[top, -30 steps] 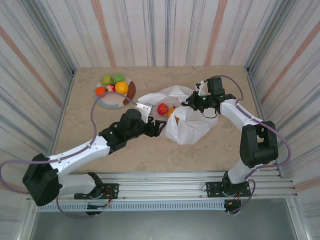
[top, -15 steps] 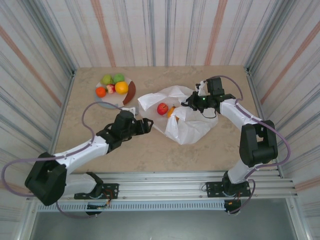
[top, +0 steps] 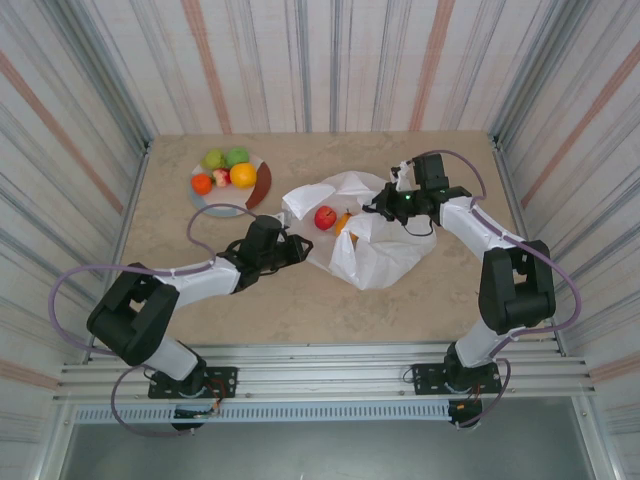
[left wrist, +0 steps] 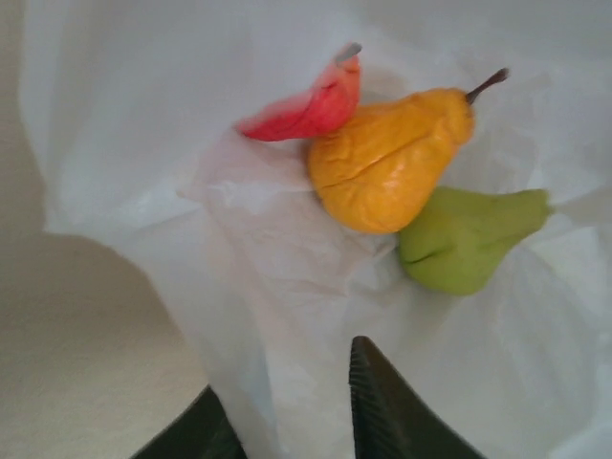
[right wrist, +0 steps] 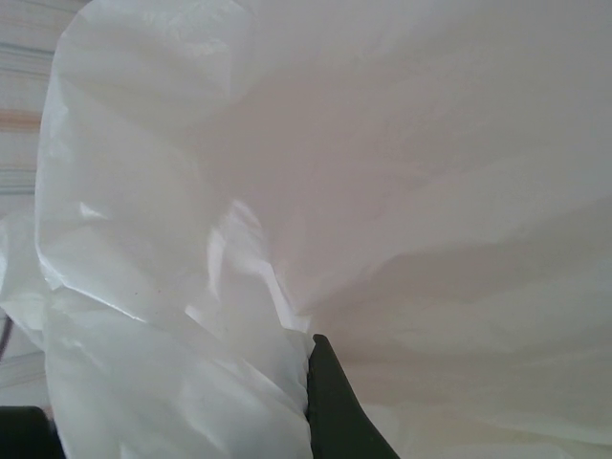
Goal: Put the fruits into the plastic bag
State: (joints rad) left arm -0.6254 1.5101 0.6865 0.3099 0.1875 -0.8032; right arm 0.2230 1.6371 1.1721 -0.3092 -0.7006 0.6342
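Observation:
The white plastic bag (top: 375, 250) lies crumpled at centre right of the table. A red fruit (top: 325, 217) and an orange one (top: 343, 222) lie in its mouth. In the left wrist view a red fruit (left wrist: 306, 110), an orange pear (left wrist: 387, 158) and a green pear (left wrist: 464, 239) rest on the film. My left gripper (top: 298, 243) is at the bag's near left edge, and its jaws have narrowed on a fold of the bag (left wrist: 277, 316). My right gripper (top: 383, 207) is shut on the far rim (right wrist: 239, 287). Several more fruits (top: 243, 175) sit on the plate (top: 215, 207).
The round plate is at the back left, with a brown piece (top: 263, 181) on its right rim. Striped walls close in the table on three sides. The left arm's purple cable (top: 215, 212) loops over the table by the plate.
The left gripper drew back from the bag's mouth, then came to the bag's left edge and narrowed its jaws on a fold. The right gripper stayed still.

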